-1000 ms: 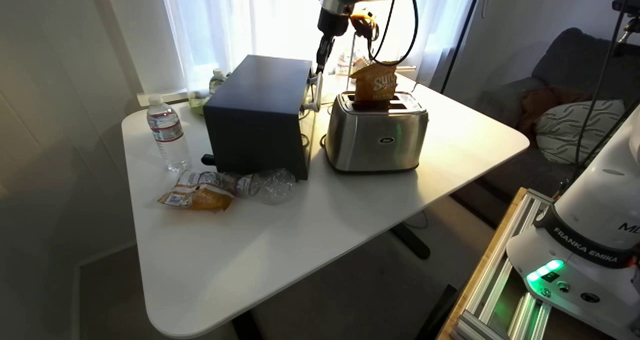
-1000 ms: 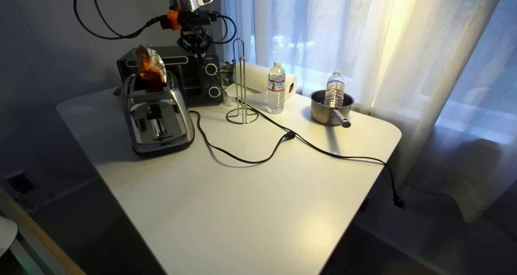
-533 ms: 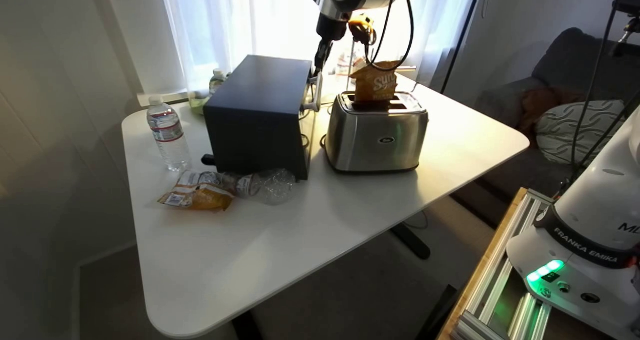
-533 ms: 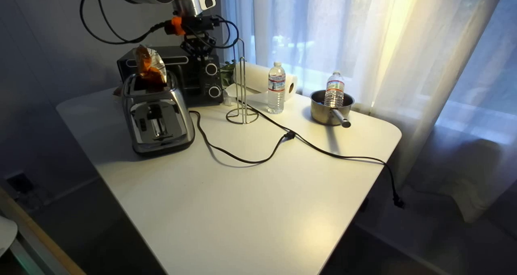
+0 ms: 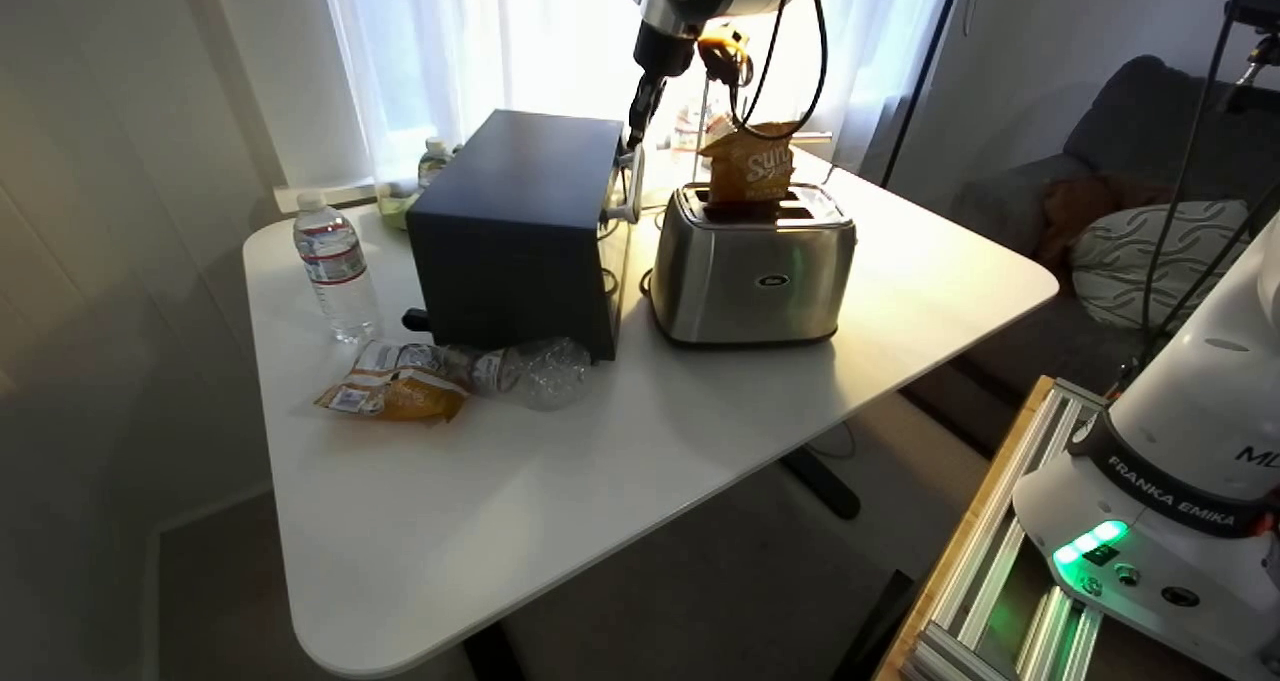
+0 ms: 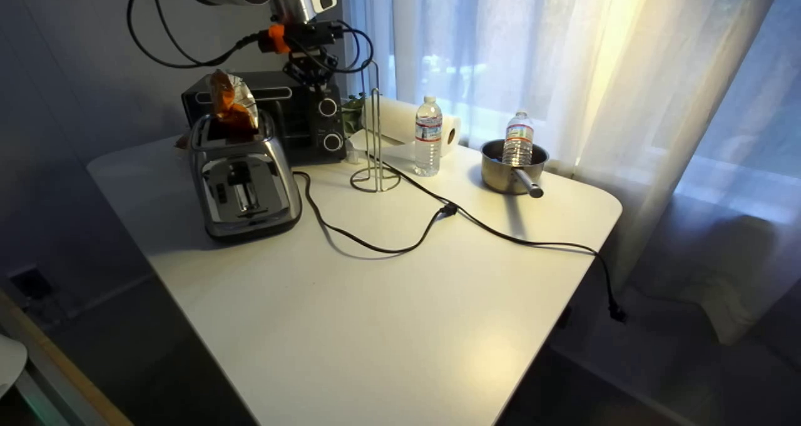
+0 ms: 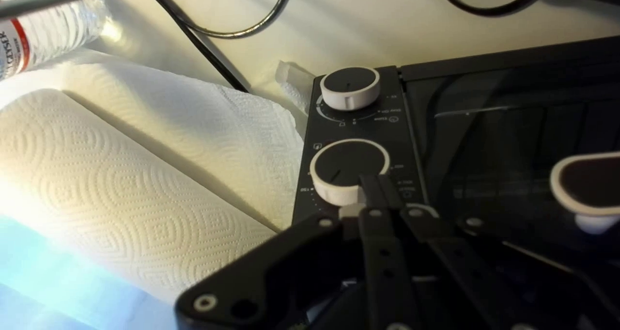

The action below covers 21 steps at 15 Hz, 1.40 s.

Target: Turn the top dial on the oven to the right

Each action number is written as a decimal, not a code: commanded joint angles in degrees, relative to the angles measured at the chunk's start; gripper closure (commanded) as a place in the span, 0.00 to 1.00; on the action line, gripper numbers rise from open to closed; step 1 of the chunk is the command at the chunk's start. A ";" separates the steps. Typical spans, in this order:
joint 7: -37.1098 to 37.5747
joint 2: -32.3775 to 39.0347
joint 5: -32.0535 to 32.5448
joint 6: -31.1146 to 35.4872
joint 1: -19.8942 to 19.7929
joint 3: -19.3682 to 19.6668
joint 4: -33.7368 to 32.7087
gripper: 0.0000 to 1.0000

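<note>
The dark oven (image 5: 520, 171) stands at the back of the table, and its front with two round pale-rimmed dials shows in an exterior view. Its top dial (image 6: 327, 107) sits above the lower dial (image 6: 332, 141). In the wrist view, which is upside down, the top dial (image 7: 346, 163) is the nearer one, with its mark pointing lower left; the lower dial (image 7: 349, 83) is beyond it. My gripper (image 7: 380, 180) has its fingertips together with nothing between them. The tips overlap the top dial's rim in the picture; I cannot tell whether they touch it.
A silver toaster (image 6: 250, 188) with an orange bag stands before the oven. A wire stand (image 6: 375, 157), a paper towel roll (image 7: 126, 189), a water bottle (image 6: 428, 135), a pot (image 6: 494, 176) and black cords lie to the oven's dial side. The oven's door handle (image 7: 593, 182) sticks out.
In an exterior view my gripper has moved right and slightly down towards the dial side of the oven. Over the last half second it has shifted only a little right and up.
</note>
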<state>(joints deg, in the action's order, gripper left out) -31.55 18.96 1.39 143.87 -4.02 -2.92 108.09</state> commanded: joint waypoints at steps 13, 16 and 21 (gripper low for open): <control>2.73 3.47 4.42 4.71 0.22 0.84 -2.12 1.00; 3.30 3.79 5.79 4.52 0.27 0.97 -2.43 1.00; 3.99 4.44 8.16 3.71 0.52 1.22 -2.82 1.00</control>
<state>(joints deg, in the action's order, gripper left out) -29.35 20.64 7.09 146.85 -4.27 -2.53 106.57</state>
